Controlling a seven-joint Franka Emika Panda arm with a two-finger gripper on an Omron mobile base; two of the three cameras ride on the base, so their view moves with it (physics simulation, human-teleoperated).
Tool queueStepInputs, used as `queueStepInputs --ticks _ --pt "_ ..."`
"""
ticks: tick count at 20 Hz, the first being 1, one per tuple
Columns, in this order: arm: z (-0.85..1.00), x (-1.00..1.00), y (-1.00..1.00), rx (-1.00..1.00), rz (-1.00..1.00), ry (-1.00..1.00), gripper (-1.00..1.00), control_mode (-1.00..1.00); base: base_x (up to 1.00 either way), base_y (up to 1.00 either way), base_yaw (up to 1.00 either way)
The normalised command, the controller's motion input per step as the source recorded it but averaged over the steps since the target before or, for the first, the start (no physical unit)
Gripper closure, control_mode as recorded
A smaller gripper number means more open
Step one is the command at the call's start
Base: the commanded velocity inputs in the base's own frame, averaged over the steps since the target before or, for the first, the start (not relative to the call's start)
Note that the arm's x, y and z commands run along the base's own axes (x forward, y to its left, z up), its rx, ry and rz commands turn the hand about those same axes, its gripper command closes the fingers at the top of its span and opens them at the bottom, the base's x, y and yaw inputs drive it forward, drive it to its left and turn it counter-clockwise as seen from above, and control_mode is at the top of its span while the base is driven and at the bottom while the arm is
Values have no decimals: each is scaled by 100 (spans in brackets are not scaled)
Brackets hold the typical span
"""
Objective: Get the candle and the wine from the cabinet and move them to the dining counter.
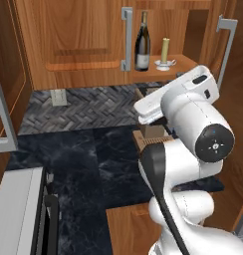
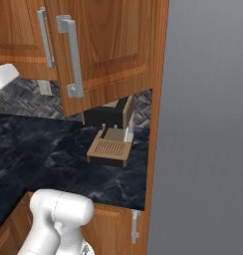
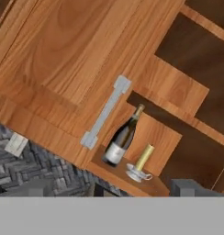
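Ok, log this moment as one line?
pincer: open, empty | wine: upright on cabinet shelf | candle: beside wine | stage: approaching

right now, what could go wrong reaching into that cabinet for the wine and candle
The wine and the candle stand close together on the cabinet shelf, so open fingers going for one might tip the other. The candle is a tall stick on a small dish and looks easy to topple. The open right door and the closed left door's handle flank the opening, so the arm could clip either.

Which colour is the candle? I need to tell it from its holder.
Pale yellow candle, on a white holder; clearest in the left base view.
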Motion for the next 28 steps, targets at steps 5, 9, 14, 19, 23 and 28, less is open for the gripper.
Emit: queueStepInputs --ticks 5,9,14,19,23,28 --pt "-32 63 0 -17 -40 24 -100 -100 0 0 0" --pt "-29 64 0 -17 -38 18 -100 -100 0 0 0" --pt "-19 61 -4 -15 -35 12 -100 -100 0 0 0" --pt "0 45 -43 -7 -27 15 -100 -100 0 0 0" --pt "0 35 -58 -2 -20 15 -100 -100 0 0 0" --pt "-5 6 -52 -1 -18 9 -100 -100 0 0 0"
